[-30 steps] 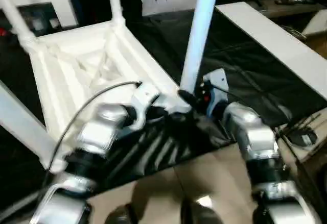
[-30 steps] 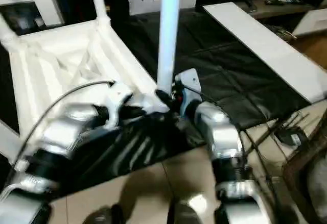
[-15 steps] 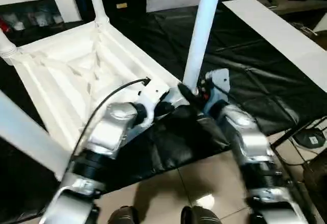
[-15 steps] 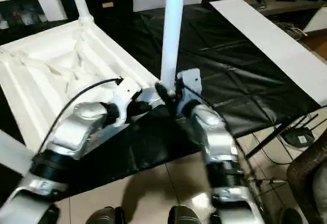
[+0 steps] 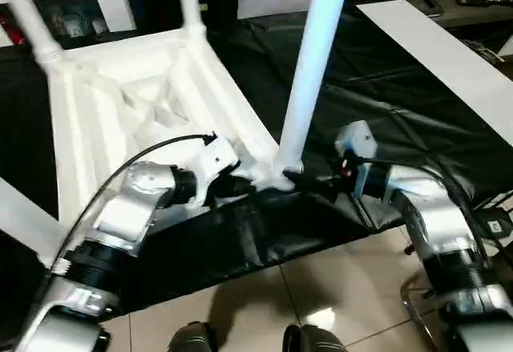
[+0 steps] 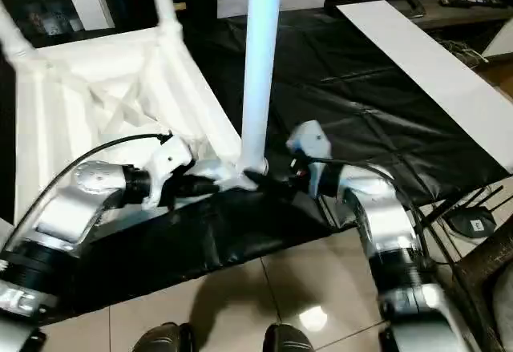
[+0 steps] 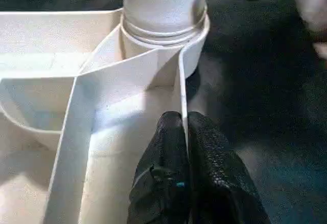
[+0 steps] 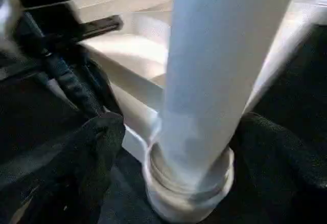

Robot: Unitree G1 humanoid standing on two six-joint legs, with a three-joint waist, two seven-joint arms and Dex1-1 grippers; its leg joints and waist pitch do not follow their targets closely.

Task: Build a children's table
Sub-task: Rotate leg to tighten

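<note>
- The children's table (image 5: 136, 95) lay upside down on the black-sheeted bench (image 5: 385, 71), filling the left and centre of the head view, its ribbed underside facing up.
- The step in hand looked like seating the nearest leg (image 5: 309, 63) into its corner socket (image 5: 276, 177), at lower centre of the frame.
- The left gripper (image 7: 185, 132) was closed on the thin rim wall of the top just beside that socket; one finger (image 7: 166, 147) sat inside the rim, the other outside, pinching it.
- The right gripper (image 5: 300, 180) sat at the foot of the leg, with its dark fingers (image 8: 97, 137) either side of the leg's base; whether they actually pressed the leg or stood a little off it I could not tell.
- To do it well, I judged the left hold should keep the top from sliding on the slippery sheet while the right arm kept the leg upright and turned or pressed it straight down, not sideways, until the ridged collar met the socket rim.
- Count: one table top; four legs standing in corners, the near-left one cut by the lower-left edge; two grippers.
- A long white board (image 5: 449, 63) lay at the upper right.
</note>
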